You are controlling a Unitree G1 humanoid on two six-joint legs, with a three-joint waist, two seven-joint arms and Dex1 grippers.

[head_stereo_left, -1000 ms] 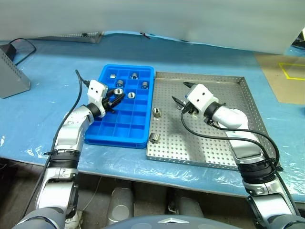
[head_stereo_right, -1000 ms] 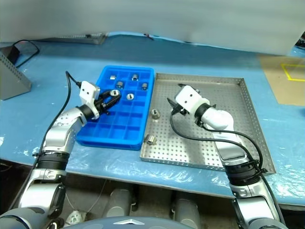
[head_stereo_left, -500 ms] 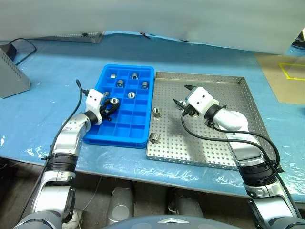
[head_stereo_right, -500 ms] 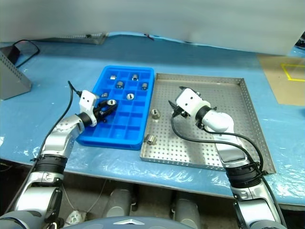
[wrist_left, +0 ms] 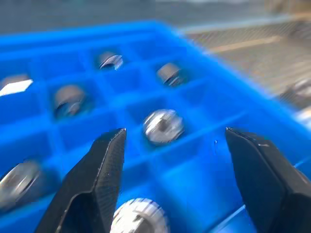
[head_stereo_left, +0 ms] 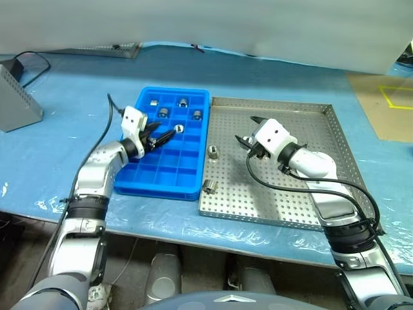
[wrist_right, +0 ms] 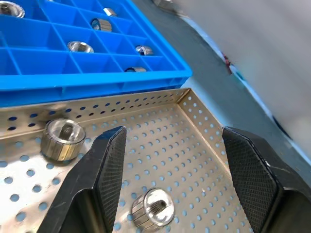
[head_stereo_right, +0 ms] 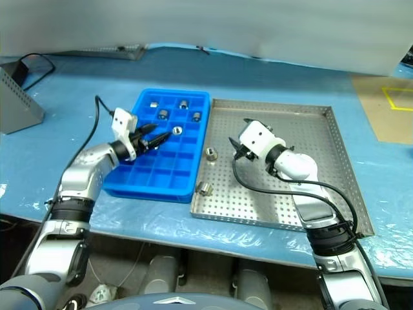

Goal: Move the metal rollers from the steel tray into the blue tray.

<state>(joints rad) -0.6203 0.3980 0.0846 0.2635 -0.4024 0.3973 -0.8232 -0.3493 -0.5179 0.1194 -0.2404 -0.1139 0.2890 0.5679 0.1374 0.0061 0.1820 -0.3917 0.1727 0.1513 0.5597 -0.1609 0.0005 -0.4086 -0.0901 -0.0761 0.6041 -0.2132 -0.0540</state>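
The blue tray (head_stereo_left: 161,191) lies left of the steel tray (head_stereo_left: 245,208) on the blue-covered table. Several metal rollers sit in the blue tray's far compartments, such as one roller (head_stereo_left: 179,127). My left gripper (head_stereo_left: 161,137) hovers open over the blue tray. In the left wrist view a roller (wrist_left: 163,126) lies in a compartment beyond the gap between its fingers, and another roller (wrist_left: 141,222) sits just below them. Two rollers (head_stereo_left: 211,152) (head_stereo_left: 208,186) rest near the steel tray's left rim. My right gripper (head_stereo_left: 246,129) is open and empty above the steel tray, right of the nearer rollers (wrist_right: 63,138).
A grey box (head_stereo_left: 16,97) with a black cable stands at the far left. Brown board with yellow tape (head_stereo_left: 387,97) lies at the far right. A pale sheet hangs behind the table. The table's front edge runs close below both trays.
My left gripper, earlier shut on a roller over the blue tray, has opened; the roller is out of its fingers. The right arm has stayed in place.
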